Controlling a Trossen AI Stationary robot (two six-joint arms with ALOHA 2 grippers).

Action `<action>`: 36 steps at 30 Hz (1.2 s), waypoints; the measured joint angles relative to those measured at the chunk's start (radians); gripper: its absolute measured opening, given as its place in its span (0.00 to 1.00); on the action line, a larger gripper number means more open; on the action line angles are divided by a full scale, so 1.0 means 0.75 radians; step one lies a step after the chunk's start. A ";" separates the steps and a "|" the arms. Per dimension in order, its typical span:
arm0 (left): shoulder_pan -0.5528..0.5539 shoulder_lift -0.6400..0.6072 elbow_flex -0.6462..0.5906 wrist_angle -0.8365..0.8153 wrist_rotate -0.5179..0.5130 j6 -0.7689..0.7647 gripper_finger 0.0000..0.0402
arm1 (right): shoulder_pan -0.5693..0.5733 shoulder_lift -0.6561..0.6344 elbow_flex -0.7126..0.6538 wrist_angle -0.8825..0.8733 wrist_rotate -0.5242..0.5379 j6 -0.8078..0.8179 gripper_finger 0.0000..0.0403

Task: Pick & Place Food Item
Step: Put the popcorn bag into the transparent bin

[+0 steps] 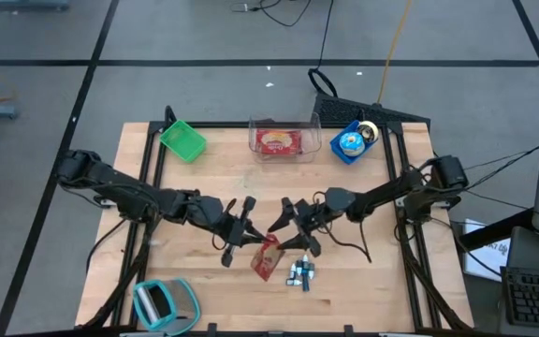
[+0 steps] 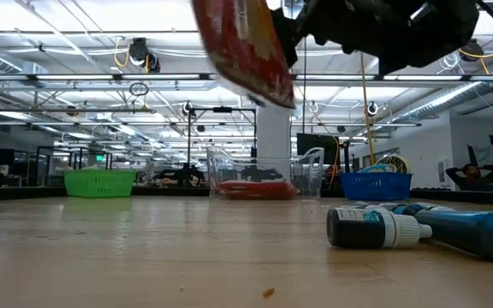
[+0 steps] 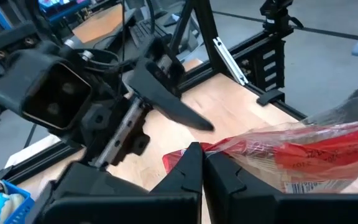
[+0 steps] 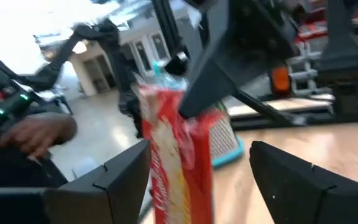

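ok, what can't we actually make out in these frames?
- Red food packet: print unreadable; motion blur in the right wrist view, cut off by the top edge in the low view.
- Clear bin contents: too small in the high view, hazy behind its wall in the low view.
- Left gripper: shut on the packet, which hides the contact.

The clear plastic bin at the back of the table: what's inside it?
The clear plastic bin holds a flat red food packet lying on its floor. Whether anything lies beneath that packet is hidden.
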State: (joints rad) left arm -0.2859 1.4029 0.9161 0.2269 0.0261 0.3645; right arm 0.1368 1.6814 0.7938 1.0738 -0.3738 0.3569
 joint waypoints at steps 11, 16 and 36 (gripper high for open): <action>0.006 0.000 0.000 -0.022 -0.008 0.000 0.00 | 0.000 0.091 0.085 0.038 -0.032 0.031 0.55; 0.006 0.000 0.000 -0.028 -0.008 -0.001 0.00 | 0.000 0.090 0.084 0.042 -0.033 0.031 0.41; -0.039 -0.009 0.006 0.012 -0.292 -0.008 0.23 | -0.002 0.088 0.082 0.051 -0.171 -0.073 0.02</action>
State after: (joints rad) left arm -0.3151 1.3959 0.9209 0.2360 -0.1932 0.3584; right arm 0.1350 1.7473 0.8555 1.1117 -0.5022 0.3025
